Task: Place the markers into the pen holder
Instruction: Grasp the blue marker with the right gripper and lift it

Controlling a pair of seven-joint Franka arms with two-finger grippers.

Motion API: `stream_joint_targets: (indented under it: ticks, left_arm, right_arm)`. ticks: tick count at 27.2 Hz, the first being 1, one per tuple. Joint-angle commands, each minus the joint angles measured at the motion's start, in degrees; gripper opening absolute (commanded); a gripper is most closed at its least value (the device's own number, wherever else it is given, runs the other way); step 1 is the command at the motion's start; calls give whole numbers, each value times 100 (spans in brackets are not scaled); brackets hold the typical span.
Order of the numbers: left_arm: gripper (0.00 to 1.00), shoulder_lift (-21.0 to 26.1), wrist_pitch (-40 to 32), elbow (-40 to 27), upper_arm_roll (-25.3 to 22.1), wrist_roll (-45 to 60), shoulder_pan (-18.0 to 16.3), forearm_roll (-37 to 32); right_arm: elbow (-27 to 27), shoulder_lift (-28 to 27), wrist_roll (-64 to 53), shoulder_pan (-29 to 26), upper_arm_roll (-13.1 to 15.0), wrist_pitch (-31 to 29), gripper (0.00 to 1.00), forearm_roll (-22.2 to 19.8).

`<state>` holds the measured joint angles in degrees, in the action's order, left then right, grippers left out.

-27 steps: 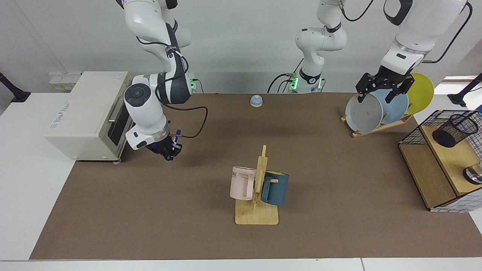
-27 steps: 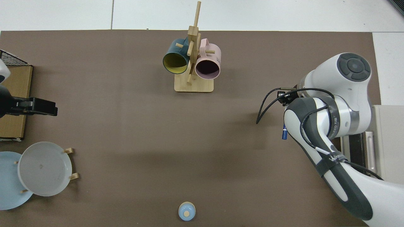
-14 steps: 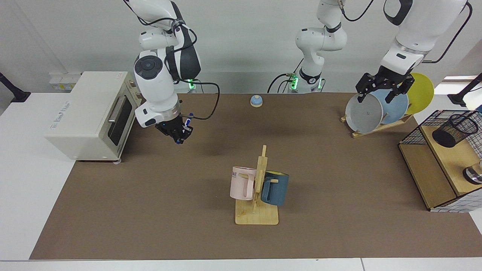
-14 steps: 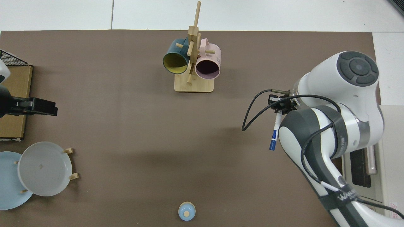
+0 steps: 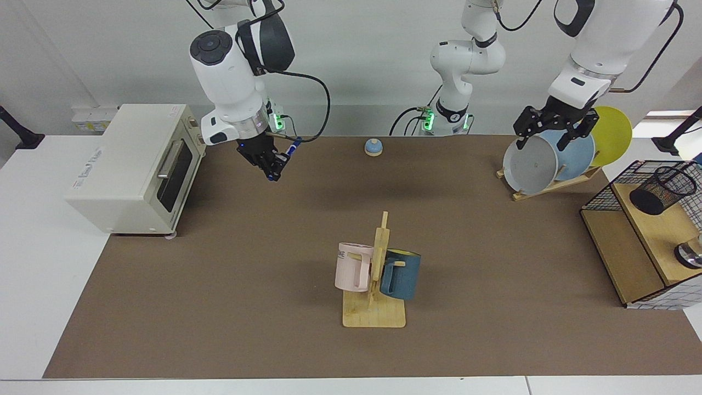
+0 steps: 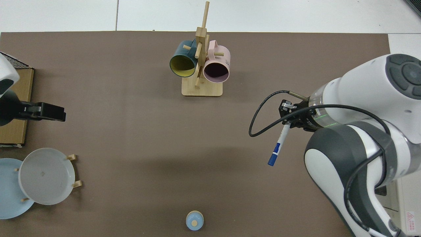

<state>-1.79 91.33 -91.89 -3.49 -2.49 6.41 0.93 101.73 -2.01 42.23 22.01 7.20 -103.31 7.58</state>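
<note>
The marker [image 5: 289, 150], white with a blue cap, is held in the air by my right gripper [image 5: 271, 167], which is shut on it above the mat's back left part. From above, the marker [image 6: 278, 145] slants down out of the right gripper [image 6: 290, 119], blue cap lowest. The pen holder [image 5: 662, 188], a black mesh cup, lies tilted on the wooden shelf at the far right. My left gripper [image 5: 550, 138] hangs open in front of the plates, far from the marker; in the top view the left gripper [image 6: 49, 112] shows at the left edge.
A toaster oven [image 5: 131, 164] stands at the left. A wooden rack [image 5: 375, 307] with a pink and a blue mug is mid-table. Plates lean in a rack [image 5: 540, 162] at the back right. A wire basket frame [image 5: 609, 195] surrounds the shelf. A small bell [image 5: 373, 147] sits at the back.
My right arm has lifted the marker from beside the toaster oven and carried it up and toward the table's back and middle. The left gripper shifted only slightly.
</note>
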Motion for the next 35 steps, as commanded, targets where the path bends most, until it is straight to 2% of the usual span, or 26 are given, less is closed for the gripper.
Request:
stream_joint_targets:
  ticks: [1,8,10,13,24,26,28,31,35]
  left_arm:
    - [100,-41,-54,-13,129,-23,44,-49]
    - [100,-41,-80,-31,199,29,44,92]
    - [100,-58,-115,-31,269,56,53,92]
    - [100,-76,-186,-31,357,38,53,109]
    - [100,-93,-107,-22,709,-85,140,162]
    - [100,-120,-107,-66,849,-304,202,162]
    - [95,-146,24,-75,972,-812,211,162]
    - [99,-146,209,-84,1087,-1489,211,162]
    - [100,-137,289,-101,1149,-2228,211,424]
  right_arm:
    - [-100,8,751,276,0,56,0,130]
    - [-188,8,1524,725,9,47,0,139]
    - [-188,8,1683,813,9,47,0,313]
    - [-197,8,1789,866,0,30,0,560]
    - [-197,8,2378,1050,-8,-93,0,649]
    - [-197,-1,2422,1068,-8,-93,0,684]
    - [-232,-10,2518,1094,-8,-93,0,771]
    - [-276,-27,2694,1094,0,-93,0,912]
    - [-276,-36,3010,1112,0,-181,0,1000]
